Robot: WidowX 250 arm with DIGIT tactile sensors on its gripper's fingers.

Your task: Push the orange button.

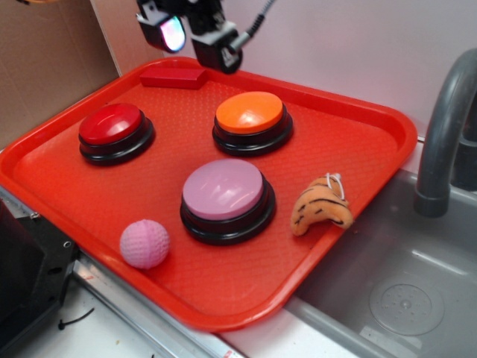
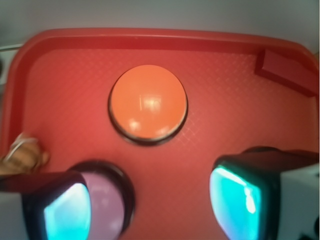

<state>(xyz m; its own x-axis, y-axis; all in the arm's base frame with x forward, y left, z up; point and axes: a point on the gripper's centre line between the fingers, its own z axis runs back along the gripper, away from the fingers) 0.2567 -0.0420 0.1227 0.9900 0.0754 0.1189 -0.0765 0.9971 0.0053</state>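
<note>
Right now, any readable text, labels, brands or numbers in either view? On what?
None readable in either view.
orange button: plain dome, no lettering.
red button and pink button: plain.
red tray: textured surface only, no marking.
hand: glowing pads, no label visible.

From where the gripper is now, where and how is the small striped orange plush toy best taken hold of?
Judging by its curved shape, grip the striped orange plush toy across its narrower middle, coming from straight above. It lies flat at the edge of the red plastic tray, beside the pink-domed button, so side approaches look crowded. The gripper hangs open.
</note>
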